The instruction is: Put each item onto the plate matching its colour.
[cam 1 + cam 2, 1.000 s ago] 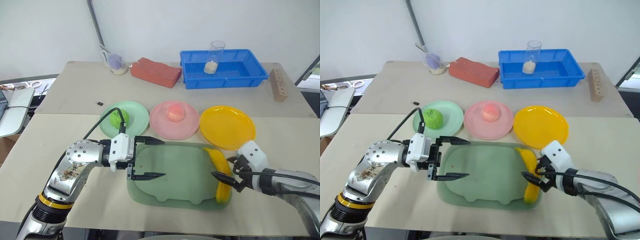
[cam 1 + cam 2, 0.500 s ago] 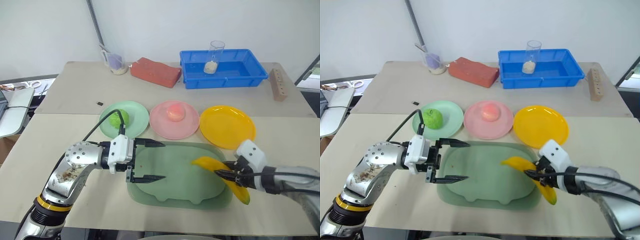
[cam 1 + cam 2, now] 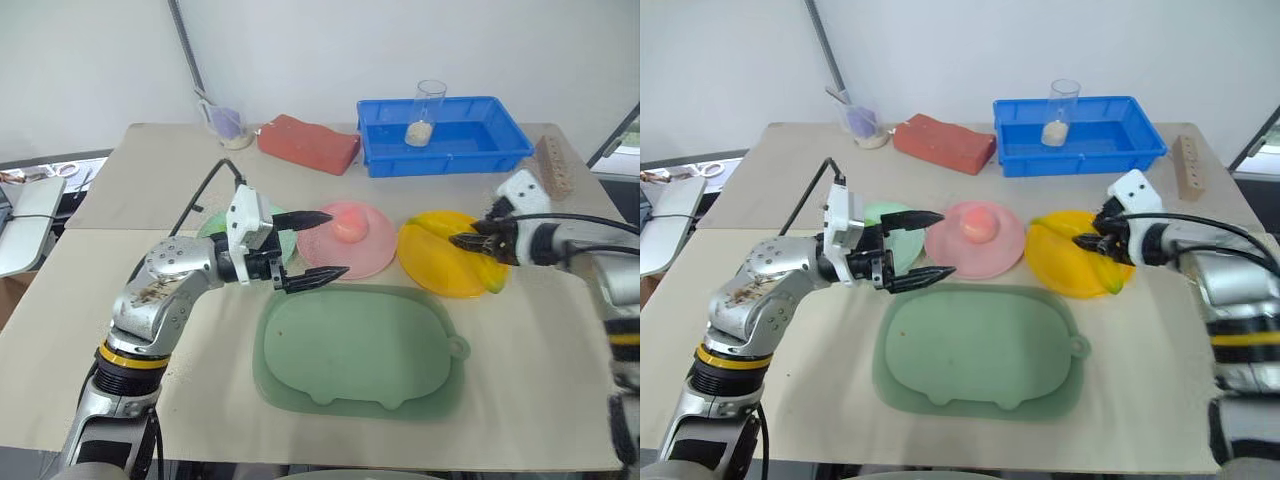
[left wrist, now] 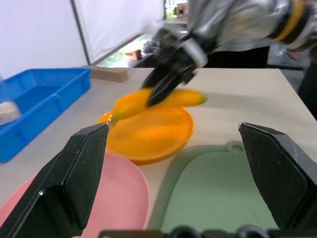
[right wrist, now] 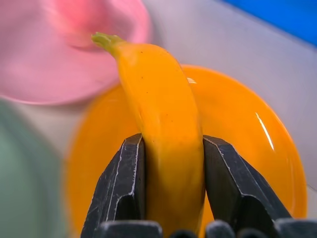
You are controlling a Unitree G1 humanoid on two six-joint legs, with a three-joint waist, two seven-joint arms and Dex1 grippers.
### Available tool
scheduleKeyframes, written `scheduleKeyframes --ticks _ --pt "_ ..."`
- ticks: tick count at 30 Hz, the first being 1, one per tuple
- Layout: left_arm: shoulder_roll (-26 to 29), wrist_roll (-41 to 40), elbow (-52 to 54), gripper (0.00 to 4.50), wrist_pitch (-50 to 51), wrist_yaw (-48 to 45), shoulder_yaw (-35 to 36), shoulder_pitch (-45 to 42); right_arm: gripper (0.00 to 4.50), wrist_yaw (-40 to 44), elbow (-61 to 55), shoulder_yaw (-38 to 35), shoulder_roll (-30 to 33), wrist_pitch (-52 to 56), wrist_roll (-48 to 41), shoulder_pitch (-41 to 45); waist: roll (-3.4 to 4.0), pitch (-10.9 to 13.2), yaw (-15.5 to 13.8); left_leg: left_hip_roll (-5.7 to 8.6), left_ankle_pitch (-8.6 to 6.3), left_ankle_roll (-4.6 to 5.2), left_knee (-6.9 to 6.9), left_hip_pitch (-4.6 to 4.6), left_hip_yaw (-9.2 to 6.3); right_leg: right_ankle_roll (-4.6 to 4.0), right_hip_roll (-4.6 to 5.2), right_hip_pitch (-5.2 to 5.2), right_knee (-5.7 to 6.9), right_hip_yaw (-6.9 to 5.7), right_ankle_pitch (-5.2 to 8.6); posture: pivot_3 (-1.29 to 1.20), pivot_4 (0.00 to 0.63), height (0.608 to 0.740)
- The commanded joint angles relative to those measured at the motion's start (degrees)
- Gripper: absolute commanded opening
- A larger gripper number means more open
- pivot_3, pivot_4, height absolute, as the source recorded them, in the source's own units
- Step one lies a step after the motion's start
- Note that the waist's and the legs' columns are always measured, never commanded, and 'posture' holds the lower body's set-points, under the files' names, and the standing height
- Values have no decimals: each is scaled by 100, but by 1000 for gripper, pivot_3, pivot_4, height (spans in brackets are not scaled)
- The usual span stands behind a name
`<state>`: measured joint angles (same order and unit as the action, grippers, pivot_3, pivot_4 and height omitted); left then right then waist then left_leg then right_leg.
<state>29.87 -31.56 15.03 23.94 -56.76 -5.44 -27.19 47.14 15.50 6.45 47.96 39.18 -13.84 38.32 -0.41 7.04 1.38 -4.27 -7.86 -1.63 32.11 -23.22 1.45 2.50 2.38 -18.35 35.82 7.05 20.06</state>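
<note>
Worktop [image 3: 90, 300], contents: banana [image 5: 163, 144], clamped in right pincer [image 3: 462, 240] above yellow plate [image 3: 440, 275]. Peach [image 3: 348, 226] on pink plate [image 3: 330, 258]. Left pincer [image 3: 322, 244], fingers spread wide and empty, hovering before green plate [image 3: 880, 213] and above pig-shaped tray [image 3: 360, 350].

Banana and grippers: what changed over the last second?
The right gripper closed on the banana, lifted it off the pig-shaped tray and carried it over the yellow plate. The open left gripper rose toward the pink plate. Peach and plates unchanged.
</note>
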Motion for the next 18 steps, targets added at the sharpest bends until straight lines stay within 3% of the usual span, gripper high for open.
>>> scheduleKeyframes --ticks 1,5,6,14,18 --pt "10 57 103 4500 -120 9 56 -14 2972 137 876 98 -132 -681 397 456 3 1 -21 0 0 0 0 -2 0 0 0 0 0 -1 0 0 150 740" --pt "56 87 247 4500 -55 138 151 144 4354 404 1347 103 -177 -1054 565 659 17 -3 -71 0 0 -1 4 -4 0 1 0 6 -2 -2 0 0 150 740" --pt "68 77 272 4500 -24 179 185 177 4458 465 1343 68 -161 -1084 570 676 20 -4 -73 0 1 -2 6 -4 0 1 1 7 -2 -2 0 0 150 740" --pt "181 -31 90 4500 835 1381 1061 341 4458 642 -291 -1081 279 -224 -225 -48 27 -6 -68 0 1 -4 7 -3 -2 6 1 9 3 -4 -1 0 150 740" --pt "275 484 -854 4500 586 2489 1941 227 4458 -49 -903 -2217 174 -282 -460 -770 19 -2 -65 0 1 -4 8 4 -6 5 1 14 4 -6 -1 0 150 740"
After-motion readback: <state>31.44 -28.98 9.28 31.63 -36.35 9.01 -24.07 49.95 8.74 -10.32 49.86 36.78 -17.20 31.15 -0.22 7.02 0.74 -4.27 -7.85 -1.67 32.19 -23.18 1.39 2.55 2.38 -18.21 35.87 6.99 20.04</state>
